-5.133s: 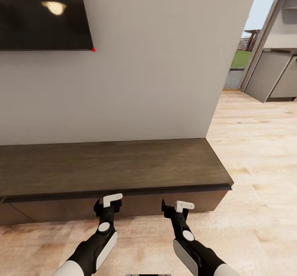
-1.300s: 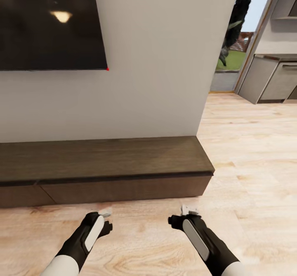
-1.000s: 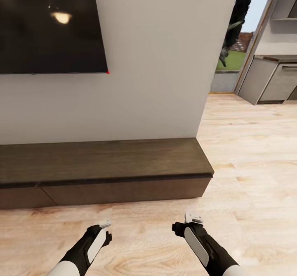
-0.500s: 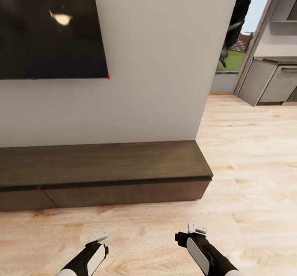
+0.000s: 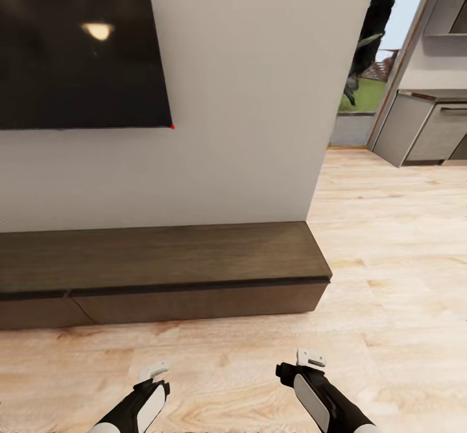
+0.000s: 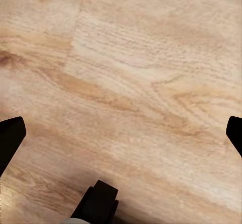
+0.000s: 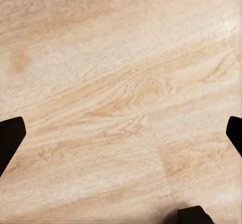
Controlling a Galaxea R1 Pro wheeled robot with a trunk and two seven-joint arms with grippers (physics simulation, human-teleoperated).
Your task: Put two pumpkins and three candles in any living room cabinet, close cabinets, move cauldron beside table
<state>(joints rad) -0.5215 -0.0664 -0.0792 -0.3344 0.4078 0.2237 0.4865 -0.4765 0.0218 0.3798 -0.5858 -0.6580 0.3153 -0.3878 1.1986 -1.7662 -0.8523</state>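
Both arms drawn back toward robot since earlier frames, now well clear of cabinet [image 5: 194,264]. Cabinet low against wall [image 5: 246,96], drawer fronts flush, left end cut off by frame. Left gripper [image 5: 154,372] and right gripper [image 5: 310,360] over bare wood floor [image 5: 402,277], jaws apart, holding nothing. Dark screen [image 5: 78,44] on wall, partly cropped.

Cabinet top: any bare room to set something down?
The cabinet top is bare from the wall to its front edge. The floor between it and the left gripper and right gripper is bare too. Nowhere is crowded.
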